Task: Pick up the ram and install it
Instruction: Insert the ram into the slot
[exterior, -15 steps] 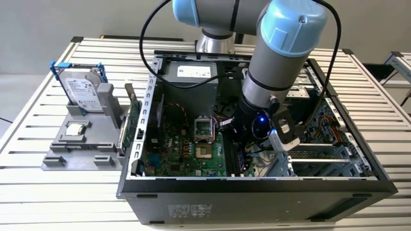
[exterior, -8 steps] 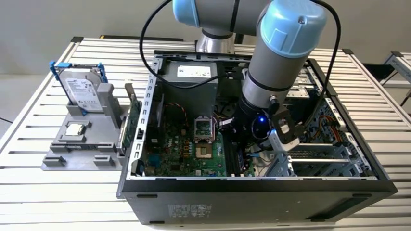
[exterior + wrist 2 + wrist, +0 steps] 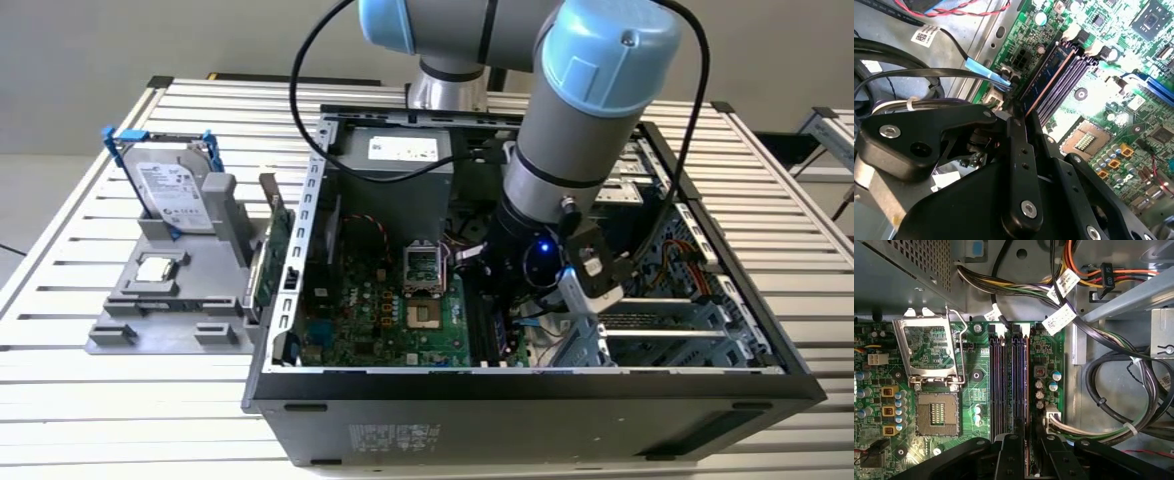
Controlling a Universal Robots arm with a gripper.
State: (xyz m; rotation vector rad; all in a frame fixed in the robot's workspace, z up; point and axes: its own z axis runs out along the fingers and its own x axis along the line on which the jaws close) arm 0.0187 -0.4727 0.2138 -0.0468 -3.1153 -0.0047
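Slatted metal table bears the open computer case — grey wall behind.

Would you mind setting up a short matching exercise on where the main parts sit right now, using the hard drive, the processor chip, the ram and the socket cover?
Things:
1. hard drive
2. processor chip
3. ram
4. socket cover

States:
A. lying flat on the grey stand outside the case
B. swung up open over the bare socket
C. standing upright in a blue frame
D. on edge in the memory slots, between the fingers of the hand

Pairs: 1-C, 2-A, 3-D, 4-B
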